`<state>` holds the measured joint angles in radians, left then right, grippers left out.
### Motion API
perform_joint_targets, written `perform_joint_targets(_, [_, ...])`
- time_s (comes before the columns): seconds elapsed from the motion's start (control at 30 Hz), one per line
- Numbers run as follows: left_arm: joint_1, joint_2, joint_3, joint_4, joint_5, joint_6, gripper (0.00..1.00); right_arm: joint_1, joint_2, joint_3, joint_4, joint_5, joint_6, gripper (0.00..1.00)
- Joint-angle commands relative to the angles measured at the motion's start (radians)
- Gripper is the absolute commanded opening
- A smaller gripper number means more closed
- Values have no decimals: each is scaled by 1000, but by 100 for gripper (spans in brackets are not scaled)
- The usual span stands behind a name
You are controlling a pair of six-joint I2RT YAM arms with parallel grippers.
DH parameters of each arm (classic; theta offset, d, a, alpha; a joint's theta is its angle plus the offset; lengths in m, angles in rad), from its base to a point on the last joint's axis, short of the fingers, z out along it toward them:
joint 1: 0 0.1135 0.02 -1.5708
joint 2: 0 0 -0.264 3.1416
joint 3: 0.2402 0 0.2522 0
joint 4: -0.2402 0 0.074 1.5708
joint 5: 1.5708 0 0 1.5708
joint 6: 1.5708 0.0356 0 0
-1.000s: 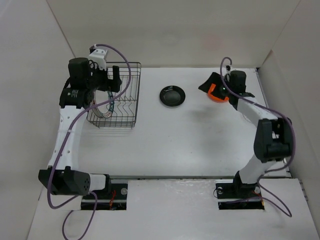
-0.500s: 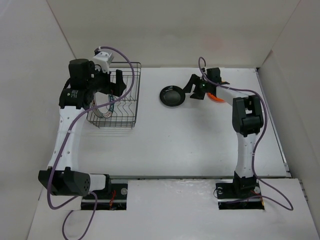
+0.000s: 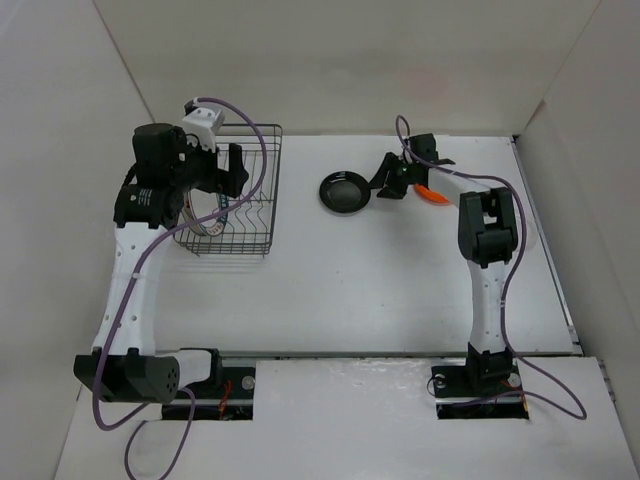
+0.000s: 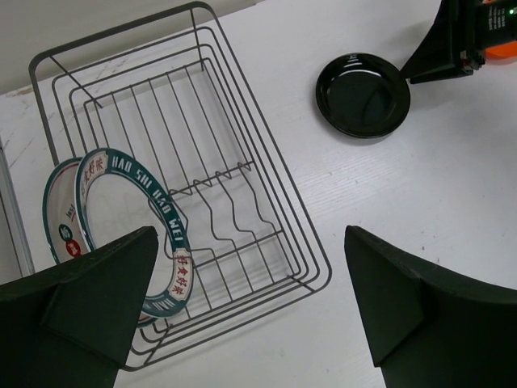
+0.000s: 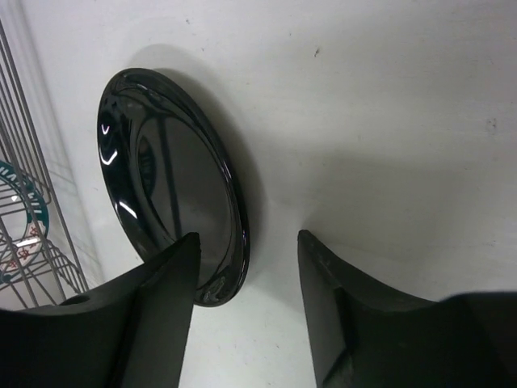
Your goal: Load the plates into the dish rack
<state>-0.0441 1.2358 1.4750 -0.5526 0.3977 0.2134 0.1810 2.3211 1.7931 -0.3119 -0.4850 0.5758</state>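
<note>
At ten o'clock on the desk (image 3: 350, 290) sits the dish rack (image 3: 255, 210), a dark wire basket with upright tines. Over it hangs the left claw (image 4: 250, 234), its two fingers spread wide and gripping nothing. Down at the rack's seven o'clock corner two plates stand on edge among the wires, one close behind the other. In front is the green-rimmed plate (image 4: 121, 214), white in the middle with lettering round its rim. Behind it is a second plate (image 4: 58, 206) with a dark rim and red marks, mostly covered by the first.

Toward twelve o'clock on the desk, apart from the rack, the small black plate (image 3: 345, 190) lies flat, glossy and catching the light. The right claw (image 5: 246, 238) comes at it from its three o'clock side. Its fingers stand partly apart, and the plate's near rim lies in the gap between them. Whether either finger touches the plate cannot be told from the wrist view.

Just beyond that claw, at about one o'clock on the desk, the orange plate (image 3: 433, 196) shows only as a sliver beside the right arm, the rest of it hidden
</note>
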Motion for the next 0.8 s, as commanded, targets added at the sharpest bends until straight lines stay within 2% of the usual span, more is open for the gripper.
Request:
perform_joint_targets(0.0, [1,-22,-24,13,-5,15,100,18,44,45,-32,10,6,56])
perform_joint_targets(0.07, [1,-32,-24,13,-14,15,100,18,53,55,-32,0,6,49])
perform_joint_targets(0.23, [1,-32,-42,22,-14,15,100,18,72,65,-32,0,27,49])
perform_joint_targets(0.3, [1,-32,-51,31,-14,15,100,28,81,65,-20,-15,38,46])
perform_joint_targets(0.37, [1,-32,-61,31,-23,15,100,28,90,75,-19,-15,38,37])
perform_joint_targets(0.4, [1,-32,-61,31,-23,15,100,28,90,75,-19,-15,48,24])
perform_joint_targets(0.43, [1,-32,-61,40,-23,15,100,28,90,75,-29,-4,48,19])
perform_joint_targets(0.5, [1,-21,-61,40,-33,4,100,28,90,75,-29,-4,59,2])
perform_joint_targets(0.63, [1,0,-79,60,-22,-18,100,17,100,63,-17,-4,70,0])
perform_joint_targets(0.77, [-10,54,-52,60,10,-37,100,8,-39,-107,144,-13,140,0])
